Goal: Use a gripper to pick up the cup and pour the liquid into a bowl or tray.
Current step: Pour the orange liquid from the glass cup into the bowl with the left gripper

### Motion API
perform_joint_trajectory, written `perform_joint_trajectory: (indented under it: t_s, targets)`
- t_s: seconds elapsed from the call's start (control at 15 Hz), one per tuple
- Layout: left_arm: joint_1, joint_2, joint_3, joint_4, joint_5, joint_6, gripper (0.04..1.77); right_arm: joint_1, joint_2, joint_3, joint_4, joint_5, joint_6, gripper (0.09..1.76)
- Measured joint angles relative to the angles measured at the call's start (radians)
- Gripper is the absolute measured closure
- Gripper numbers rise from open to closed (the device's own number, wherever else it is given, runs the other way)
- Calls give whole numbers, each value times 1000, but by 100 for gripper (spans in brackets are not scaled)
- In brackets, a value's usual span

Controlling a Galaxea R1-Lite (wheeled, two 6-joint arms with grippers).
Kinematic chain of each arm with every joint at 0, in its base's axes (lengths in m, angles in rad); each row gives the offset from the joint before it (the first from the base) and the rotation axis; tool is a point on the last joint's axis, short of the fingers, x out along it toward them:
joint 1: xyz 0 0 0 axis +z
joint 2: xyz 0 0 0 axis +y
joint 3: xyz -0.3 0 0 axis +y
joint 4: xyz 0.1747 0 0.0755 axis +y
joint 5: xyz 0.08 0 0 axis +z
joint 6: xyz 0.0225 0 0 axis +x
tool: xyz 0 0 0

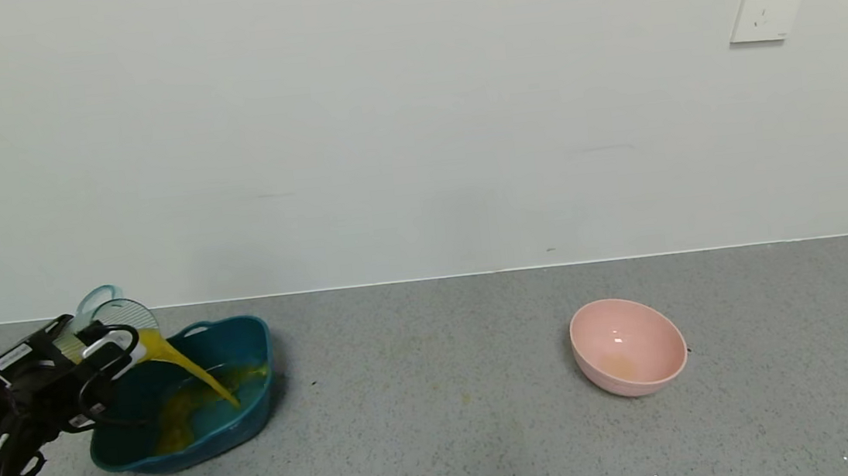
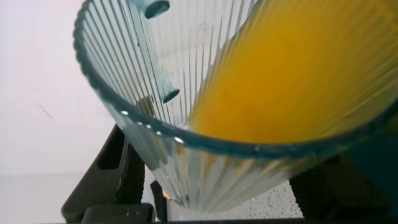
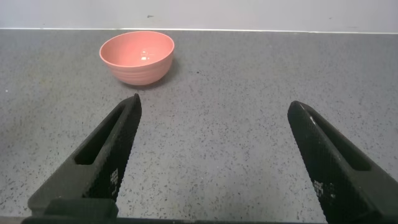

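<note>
The grey speckled counter (image 1: 488, 418) ran wide under a pale wall, and at its far left sat the dark teal tub (image 1: 251, 340), with the pink bowl (image 1: 629, 346) well apart to the right. Over the tub's left rim the left gripper (image 1: 96, 351) was clamped on the ribbed cup (image 1: 116, 314), which was tipped steeply rightward with its mouth above the tub. The orange liquid (image 1: 196, 373) fell in a thin arc from the lip and had pooled along the tub's floor. In the left wrist view the liquid (image 2: 298, 74) still filled much of the cup (image 2: 143, 118), so the pour looked only partly done.

To finish it well, the tilt should probably grow slowly, keeping the stream landing near the tub's middle rather than its right wall, where splashes might escape. The grip should stay firm, since the wet ribbed wall could slip.

The right gripper (image 3: 211, 155) hung idle near the counter, fingers spread wide and holding nothing.
</note>
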Motion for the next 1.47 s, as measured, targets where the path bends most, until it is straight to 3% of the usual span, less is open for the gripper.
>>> perform_joint_trajectory:
  t_s: [1.47]
  targets:
    - [-65, -23, -5, -13, 54, 277, 52, 0, 0, 0, 0, 0, 0, 14]
